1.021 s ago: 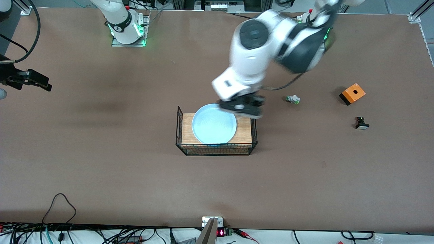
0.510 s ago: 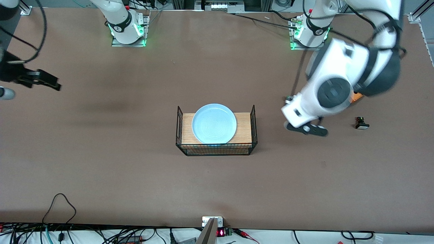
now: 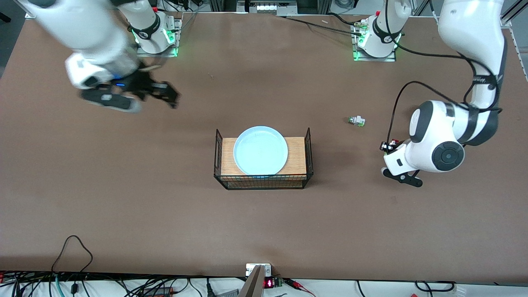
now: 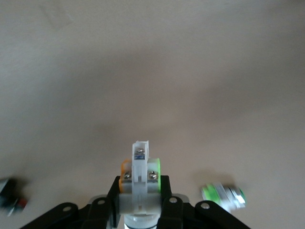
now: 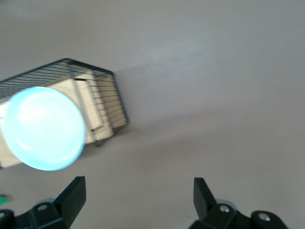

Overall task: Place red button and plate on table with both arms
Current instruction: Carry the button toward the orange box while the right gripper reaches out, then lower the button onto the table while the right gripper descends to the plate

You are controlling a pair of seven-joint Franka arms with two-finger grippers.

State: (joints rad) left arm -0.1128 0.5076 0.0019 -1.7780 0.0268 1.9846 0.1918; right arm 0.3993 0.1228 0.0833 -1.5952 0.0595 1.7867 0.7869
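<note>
Red button [image 3: 392, 143] is, as far as I can judge, the small switch clamped in the left gripper [image 3: 387, 145], which hangs over the brown surface [image 3: 123, 206] toward the left arm's end. In the left wrist view the jaws are closed on a white plastic switch body [image 4: 139, 174] with two screws showing. Its cap is hidden there, though the front view shows a speck of red at the jaw tips. The green-capped switch [image 3: 356, 121] lies on the surface by itself, apart from this gripper, so it is not the one being carried. The pale-blue plate [image 3: 260, 150] sits flat on the light-wood board inside the black wire basket [image 3: 264, 181] in the middle of the surface, with nothing touching it. The right gripper [image 3: 165, 94] is over bare surface toward the right arm's end, well apart from the basket, between the basket and that arm's base. In the right wrist view its jaws [image 5: 138, 191] stand wide with nothing between them, and the plate [image 5: 45, 128] shows off to one side, some way off. By my reading, the task is about a third done: the button is lifted but not yet set down, and the plate's half has not begun. What remains is to lower and release the button, then grip the plate by its rim, lift it clear of the wire walls and lay it on the surface.
</note>
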